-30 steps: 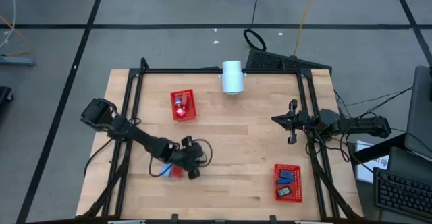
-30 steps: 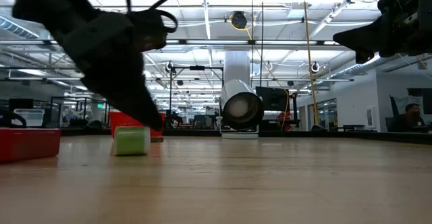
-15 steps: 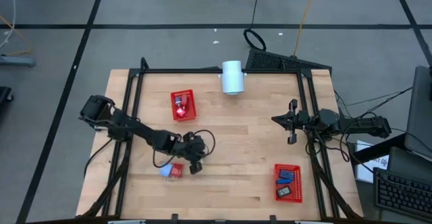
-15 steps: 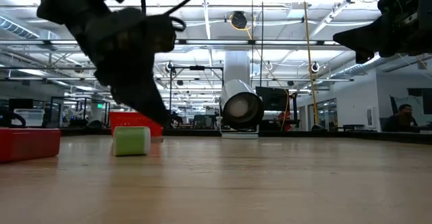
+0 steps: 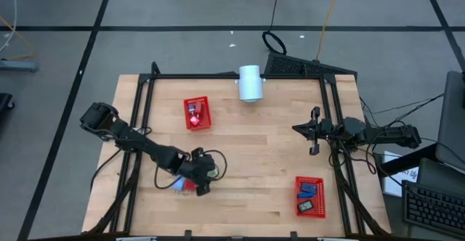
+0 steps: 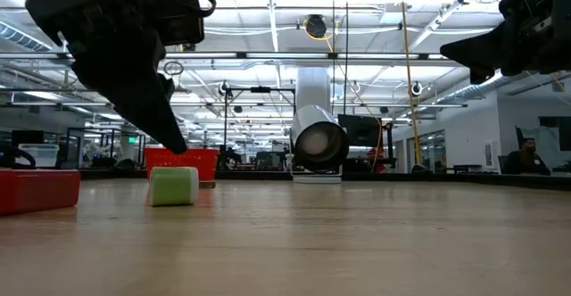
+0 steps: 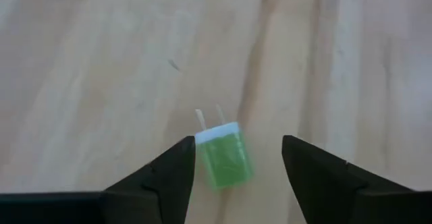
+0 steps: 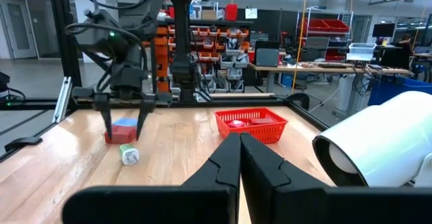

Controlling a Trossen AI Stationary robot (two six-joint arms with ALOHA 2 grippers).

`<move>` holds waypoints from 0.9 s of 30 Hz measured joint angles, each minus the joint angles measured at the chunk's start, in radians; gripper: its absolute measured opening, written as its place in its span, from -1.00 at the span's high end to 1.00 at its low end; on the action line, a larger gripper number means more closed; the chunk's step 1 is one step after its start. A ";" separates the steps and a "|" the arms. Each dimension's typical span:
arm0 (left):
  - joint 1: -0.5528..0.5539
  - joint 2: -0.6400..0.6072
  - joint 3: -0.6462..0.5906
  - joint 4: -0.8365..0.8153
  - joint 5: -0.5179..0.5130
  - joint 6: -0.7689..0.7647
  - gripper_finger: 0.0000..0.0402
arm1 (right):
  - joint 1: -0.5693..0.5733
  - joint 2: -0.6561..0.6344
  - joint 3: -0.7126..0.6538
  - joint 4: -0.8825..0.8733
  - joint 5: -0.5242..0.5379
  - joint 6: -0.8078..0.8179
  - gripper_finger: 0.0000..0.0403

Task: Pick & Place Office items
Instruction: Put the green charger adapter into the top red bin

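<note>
**Two views agree on the little green plug**

Two dark fingers [image 7: 177, 177] of the left gripper [image 7: 236, 173] stand spread, straddling a small green plug-shaped block with two white prongs [image 7: 224, 155], which lies on the pale wooden table [image 7: 101, 62] (unheld). From overhead the gripper [image 5: 197, 177] partly hides it, beside a small red piece [image 5: 187, 186]. Well apart from the block, the right gripper [image 8: 238, 158] hangs with fingers pressed together.

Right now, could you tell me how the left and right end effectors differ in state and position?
The left end effector is open, its fingers either side of the green plug lying on the table; the right end effector is shut with nothing in it. The left sits low at the table's near left by the loose items; the right hangs raised at the right edge, away from them. Both are dark and two-fingered.
</note>
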 joint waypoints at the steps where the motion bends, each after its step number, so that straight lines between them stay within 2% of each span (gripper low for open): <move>1: -0.009 0.000 0.000 -0.007 -0.029 -0.011 -0.08 | 0.000 0.000 0.000 0.001 0.000 0.000 1.00; 5: -0.033 0.000 0.000 -0.016 -0.090 -0.046 0.03 | 0.000 0.001 0.000 0.000 0.000 0.000 1.00; 14: -0.038 0.000 0.000 -0.016 -0.096 -0.101 0.14 | 0.000 0.000 0.000 0.000 0.000 0.000 1.00; 21: -0.044 0.000 -0.006 -0.013 -0.112 -0.197 -0.06 | 0.000 0.000 0.000 0.000 0.000 0.000 1.00; 27: -0.062 0.000 -0.006 -0.014 -0.122 -0.168 -0.30 | 0.000 0.000 0.000 0.000 0.000 0.000 1.00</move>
